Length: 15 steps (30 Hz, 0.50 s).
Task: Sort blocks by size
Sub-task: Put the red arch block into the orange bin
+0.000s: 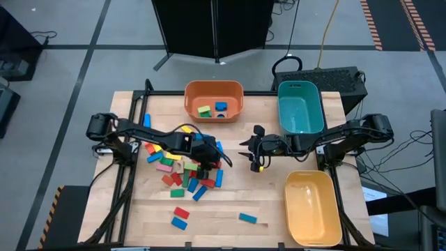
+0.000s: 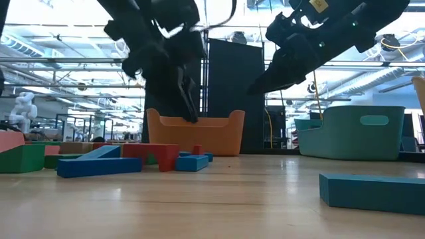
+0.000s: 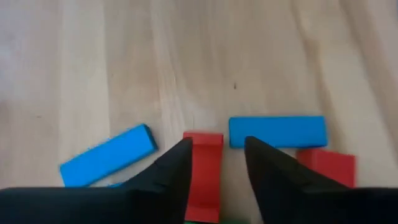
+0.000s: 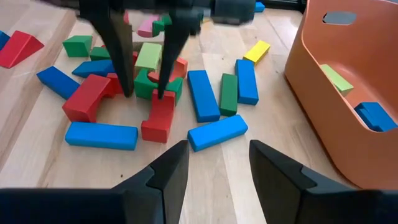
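Several blocks (image 1: pixel 178 171) in red, blue, green, yellow and pink lie heaped on the table's left half. My left gripper (image 3: pixel 217 146) points steeply down into the heap's right side, open. Its fingers stand astride a red block (image 3: pixel 203 171) that lies flat on the wood, with a blue block (image 3: pixel 277 132) just beyond. The right wrist view shows the same gripper (image 4: pixel 146 93) and red block (image 4: pixel 158 121). My right gripper (image 4: pixel 217 149) hovers open and empty above the table's middle (image 1: pixel 249 152), facing the heap. My left gripper has one finger (image 3: pixel 177 165) over the red block's long edge (image 3: pixel 188 168); whether it touches I cannot tell. The other finger (image 3: pixel 261 165) stands apart from the block. The fingers come from above, slanting, along the block, which lies flat.
An orange bin (image 1: pixel 188 96) with a few blocks stands at the far edge. A teal bin (image 1: pixel 281 104) stands far right and a yellow bin (image 1: pixel 290 202) near right. Three loose blocks (image 1: pixel 181 217) (image 1: pixel 247 218) lie near the front edge, with bare wood between them.
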Each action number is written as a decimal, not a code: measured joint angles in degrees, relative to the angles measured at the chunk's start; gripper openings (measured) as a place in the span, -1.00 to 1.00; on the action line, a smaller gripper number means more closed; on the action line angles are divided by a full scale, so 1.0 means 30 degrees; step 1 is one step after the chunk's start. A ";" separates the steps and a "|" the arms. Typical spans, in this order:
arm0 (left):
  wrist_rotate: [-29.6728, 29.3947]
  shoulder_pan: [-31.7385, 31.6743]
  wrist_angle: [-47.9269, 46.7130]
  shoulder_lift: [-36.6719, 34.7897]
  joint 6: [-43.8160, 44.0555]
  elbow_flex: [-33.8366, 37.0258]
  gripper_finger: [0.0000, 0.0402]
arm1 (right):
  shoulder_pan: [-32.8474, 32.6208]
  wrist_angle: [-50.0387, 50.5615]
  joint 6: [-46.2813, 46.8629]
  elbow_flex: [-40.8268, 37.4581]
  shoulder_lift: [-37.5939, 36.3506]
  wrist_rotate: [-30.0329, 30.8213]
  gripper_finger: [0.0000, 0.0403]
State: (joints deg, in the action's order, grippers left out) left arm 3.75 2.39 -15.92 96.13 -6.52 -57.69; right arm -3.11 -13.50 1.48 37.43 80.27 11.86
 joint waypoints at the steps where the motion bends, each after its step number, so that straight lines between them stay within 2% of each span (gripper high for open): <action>1: -0.0030 -0.0007 -0.0001 0.0317 -0.0002 0.0000 -0.16 | -0.0018 -0.0012 0.0000 0.0000 0.0000 -0.0001 -0.22; 8: -0.0432 -0.0022 0.0329 0.2045 -0.0022 0.0000 0.25 | -0.0117 -0.0007 -0.0015 0.0000 0.0000 0.0006 -0.22; 15: -0.1200 -0.0019 0.0400 0.3391 0.0079 -0.0062 0.35 | -0.0124 -0.0003 -0.0051 0.0000 0.0000 0.0006 -0.22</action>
State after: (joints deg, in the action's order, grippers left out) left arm 0.15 2.34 -14.72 106.31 -6.29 -57.88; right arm -3.49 -13.51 1.32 37.43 80.27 11.88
